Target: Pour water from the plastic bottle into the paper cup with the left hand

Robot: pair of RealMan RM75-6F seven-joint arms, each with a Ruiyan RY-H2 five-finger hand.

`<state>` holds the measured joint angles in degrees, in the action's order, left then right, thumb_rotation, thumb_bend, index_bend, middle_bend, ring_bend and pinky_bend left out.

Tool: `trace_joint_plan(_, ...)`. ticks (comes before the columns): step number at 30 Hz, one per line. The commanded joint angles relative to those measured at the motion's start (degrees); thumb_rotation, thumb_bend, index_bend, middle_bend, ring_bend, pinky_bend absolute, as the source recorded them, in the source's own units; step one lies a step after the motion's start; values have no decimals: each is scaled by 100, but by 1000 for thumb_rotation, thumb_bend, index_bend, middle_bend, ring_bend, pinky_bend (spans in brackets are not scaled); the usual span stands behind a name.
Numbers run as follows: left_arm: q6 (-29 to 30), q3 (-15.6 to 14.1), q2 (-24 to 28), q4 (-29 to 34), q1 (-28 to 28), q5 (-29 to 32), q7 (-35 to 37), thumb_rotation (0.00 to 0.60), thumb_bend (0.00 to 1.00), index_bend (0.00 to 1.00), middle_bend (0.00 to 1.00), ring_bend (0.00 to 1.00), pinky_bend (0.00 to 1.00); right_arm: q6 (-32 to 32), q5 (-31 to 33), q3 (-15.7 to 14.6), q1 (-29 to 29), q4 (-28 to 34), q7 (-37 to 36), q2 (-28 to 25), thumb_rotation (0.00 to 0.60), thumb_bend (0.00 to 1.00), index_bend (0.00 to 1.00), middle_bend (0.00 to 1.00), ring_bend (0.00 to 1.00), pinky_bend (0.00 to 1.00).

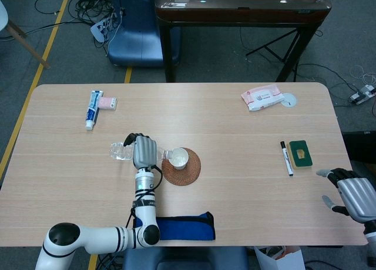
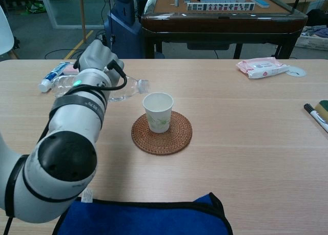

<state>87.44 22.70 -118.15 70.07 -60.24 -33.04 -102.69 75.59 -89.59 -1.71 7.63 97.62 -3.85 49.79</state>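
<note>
The long wooden table carries everything. Across its near edge lies one blue cloth, partly under the left arm. The left hand is wrapped around the middle of one clear plastic bottle, fingers curled over the far side and the back of the hand facing up. The bottle lies nearly level in that grip, base sticking out to the left past the hand, neck and mouth poking out to the right and stopping just short of the cup's rim, apart from it. One white paper cup stands upright in the middle of one round woven coaster, just to the right of the bottle's mouth.

At the right near edge of the table the right hand hangs with its fingers spread, nothing in it. Far right there is one pink packet of wipes with a small white disc beside it. Nearer lie one green sponge and one black marker, side by side. At far left lie one toothpaste tube and a small pink block.
</note>
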Motion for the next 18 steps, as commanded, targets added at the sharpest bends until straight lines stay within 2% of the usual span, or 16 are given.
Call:
trace_joint_plan(1, -51, 87, 38, 60, 44, 102, 125, 600, 129, 757, 765, 493, 526, 21, -5, 5, -8, -3, -12, -6, 600, 310, 286, 322, 247, 327)
trace_joint_plan(7, -232, 262, 275, 240, 198, 202, 673, 600, 129, 757, 766, 493, 529, -27, -1, -3, 8, 0, 3, -4, 600, 310, 286, 322, 247, 327)
trace_joint_plan(18, -518, 256, 984, 819, 750, -12, 2128, 600, 130, 757, 767, 494, 534, 34, 14, 0, -31, -34, 14, 11, 600, 310, 286, 322, 247, 327)
